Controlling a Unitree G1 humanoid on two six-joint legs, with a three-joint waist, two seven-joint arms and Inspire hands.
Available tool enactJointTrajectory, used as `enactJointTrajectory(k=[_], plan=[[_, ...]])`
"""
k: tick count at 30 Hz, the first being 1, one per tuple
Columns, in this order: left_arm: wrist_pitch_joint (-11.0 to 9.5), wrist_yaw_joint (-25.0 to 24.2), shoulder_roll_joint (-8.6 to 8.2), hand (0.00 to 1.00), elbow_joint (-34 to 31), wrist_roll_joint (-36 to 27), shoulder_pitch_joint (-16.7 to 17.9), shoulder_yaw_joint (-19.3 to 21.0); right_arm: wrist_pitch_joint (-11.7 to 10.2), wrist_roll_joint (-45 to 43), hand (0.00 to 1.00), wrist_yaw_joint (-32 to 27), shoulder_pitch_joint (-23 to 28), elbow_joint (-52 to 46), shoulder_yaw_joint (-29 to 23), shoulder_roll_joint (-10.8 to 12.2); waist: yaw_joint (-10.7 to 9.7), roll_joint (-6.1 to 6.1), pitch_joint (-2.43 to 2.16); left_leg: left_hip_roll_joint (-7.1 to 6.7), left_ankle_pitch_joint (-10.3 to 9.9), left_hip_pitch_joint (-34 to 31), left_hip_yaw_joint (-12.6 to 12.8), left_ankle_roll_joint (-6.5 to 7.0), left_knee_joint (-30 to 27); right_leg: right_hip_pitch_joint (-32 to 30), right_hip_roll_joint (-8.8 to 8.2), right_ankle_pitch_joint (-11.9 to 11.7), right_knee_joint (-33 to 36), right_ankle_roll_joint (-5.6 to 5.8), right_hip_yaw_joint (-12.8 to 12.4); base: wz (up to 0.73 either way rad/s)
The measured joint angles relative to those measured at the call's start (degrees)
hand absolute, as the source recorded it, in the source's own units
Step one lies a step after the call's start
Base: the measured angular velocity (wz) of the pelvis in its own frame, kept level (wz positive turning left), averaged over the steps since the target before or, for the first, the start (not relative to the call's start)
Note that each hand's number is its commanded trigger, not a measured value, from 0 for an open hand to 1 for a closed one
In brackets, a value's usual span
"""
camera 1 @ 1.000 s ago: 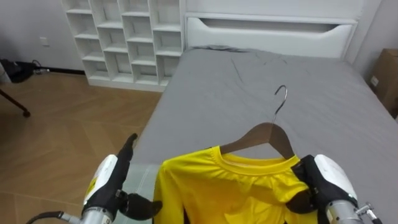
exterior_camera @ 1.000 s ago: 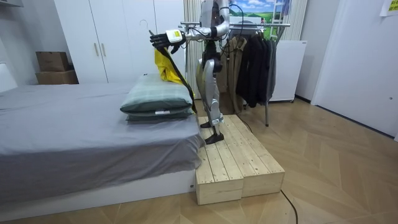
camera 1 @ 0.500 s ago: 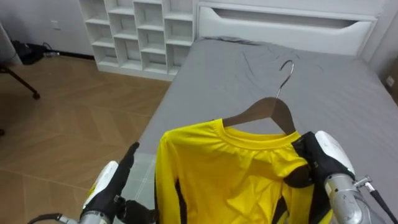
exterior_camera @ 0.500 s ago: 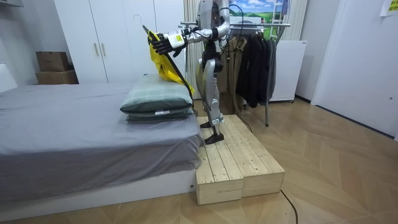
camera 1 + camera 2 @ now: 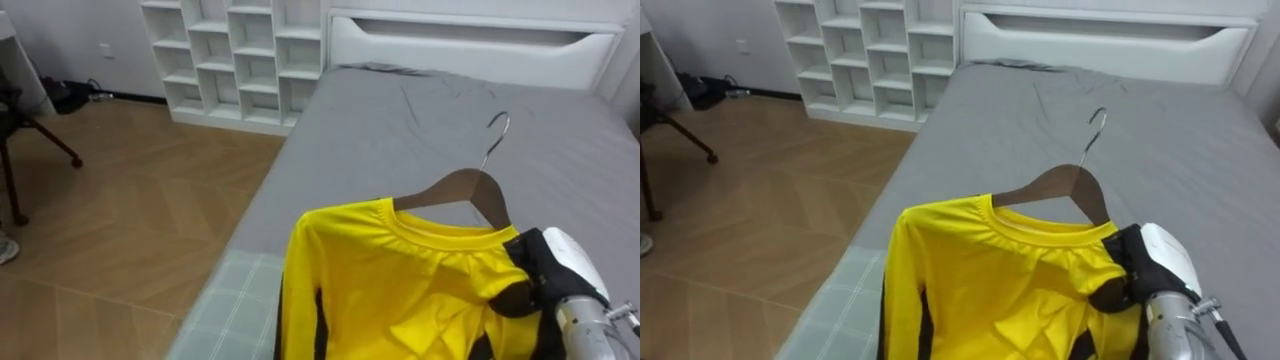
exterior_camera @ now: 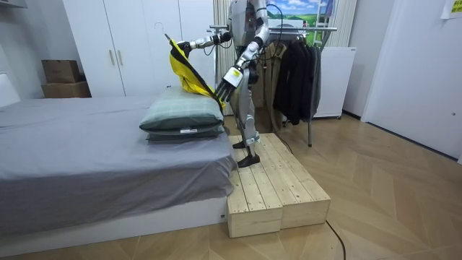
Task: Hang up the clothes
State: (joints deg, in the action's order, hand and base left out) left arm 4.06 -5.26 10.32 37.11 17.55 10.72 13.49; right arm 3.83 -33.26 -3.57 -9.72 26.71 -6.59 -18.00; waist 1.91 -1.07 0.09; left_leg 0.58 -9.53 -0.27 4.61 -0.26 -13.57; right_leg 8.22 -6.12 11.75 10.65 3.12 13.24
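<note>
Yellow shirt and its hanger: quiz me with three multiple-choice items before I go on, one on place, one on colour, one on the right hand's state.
1. Where is the yellow shirt?
A) flat on the floor
B) held up on the hanger above the bed
C) on the white shelves

2. What colour is the hanger's body?
A) brown
B) white
C) black

3. How is the right hand?
A) open
B) shut, empty
C) shut on the shirt's shoulder

Answers:
1 B: the shirt hangs from the hanger with grey bedding beneath it.
2 A: brown wood shows above the collar, under a metal hook.
3 C: its fingers curl round the yellow cloth at the shoulder.
</note>
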Motion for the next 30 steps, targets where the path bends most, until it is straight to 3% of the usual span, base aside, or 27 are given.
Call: enactJointTrajectory(k=[3,7,9,18,20,26,30], plan=[[-0.10,0.01,0.17,0.00,4.36,-0.01,1.08,2.31,0.02,0.07,1.00,0.00,0.34,0.00,-1.69,-0.58,-0.07,-0.11,-0.07,0.00,0.01,0.05,0.10,0.02,0.08,-0.08,0.00,0.00,-0.01,0.00,-0.42,-0.06],[-0.27,0.02,0.24,0.00,7.35,-0.78,2.22,2.30,0.02,-0.05,1.00,-0.25,1.58,-0.07,-1.98,-0.83,-0.03,-0.81,-0.56,0.06,0.05,0.11,0.20,-0.04,0.09,-0.04,0.06,0.00,-0.01,0.00,-0.53,0.00],[-0.45,0.05,0.22,0.00,7.92,-1.46,2.68,2.30,0.02,-0.32,1.00,-0.43,1.66,-0.10,-1.98,-0.83,-0.01,-0.89,-0.59,0.06,0.05,0.13,0.27,-0.03,0.07,-0.01,0.05,0.00,0.00,0.00,-0.61,0.00],[-0.76,0.12,0.31,0.00,18.66,-5.03,2.58,2.30,-0.04,-0.15,1.00,-0.61,1.75,-0.13,-1.99,-0.82,0.05,-0.57,-0.39,0.16,0.05,0.91,0.73,-0.04,0.24,0.40,0.08,0.00,-0.01,-0.01,-1.07,-0.03],[-0.77,0.11,0.31,0.00,20.35,-8.48,2.63,2.31,-0.03,-0.31,1.00,-0.59,1.77,-0.65,-1.98,-0.81,0.08,-0.50,-0.35,0.16,0.05,0.92,0.80,-0.04,0.38,0.35,0.07,0.00,0.02,0.00,-1.19,0.00],[-0.63,-0.13,0.23,0.00,24.10,-11.96,3.15,1.81,0.00,-3.71,1.00,-0.48,4.21,-9.11,-1.72,-0.59,0.13,-0.36,-0.19,0.22,0.03,0.59,1.19,-0.03,0.25,-0.29,0.06,0.00,0.02,0.00,-1.67,-0.04],[-0.62,-0.37,0.39,0.00,27.45,-14.79,2.33,-0.84,0.01,-6.11,1.00,-0.44,4.35,-12.74,0.35,-0.37,0.10,-0.71,-0.01,0.24,0.03,0.46,1.41,-0.03,0.31,-0.60,0.06,0.00,0.06,0.00,-1.94,-0.04]])
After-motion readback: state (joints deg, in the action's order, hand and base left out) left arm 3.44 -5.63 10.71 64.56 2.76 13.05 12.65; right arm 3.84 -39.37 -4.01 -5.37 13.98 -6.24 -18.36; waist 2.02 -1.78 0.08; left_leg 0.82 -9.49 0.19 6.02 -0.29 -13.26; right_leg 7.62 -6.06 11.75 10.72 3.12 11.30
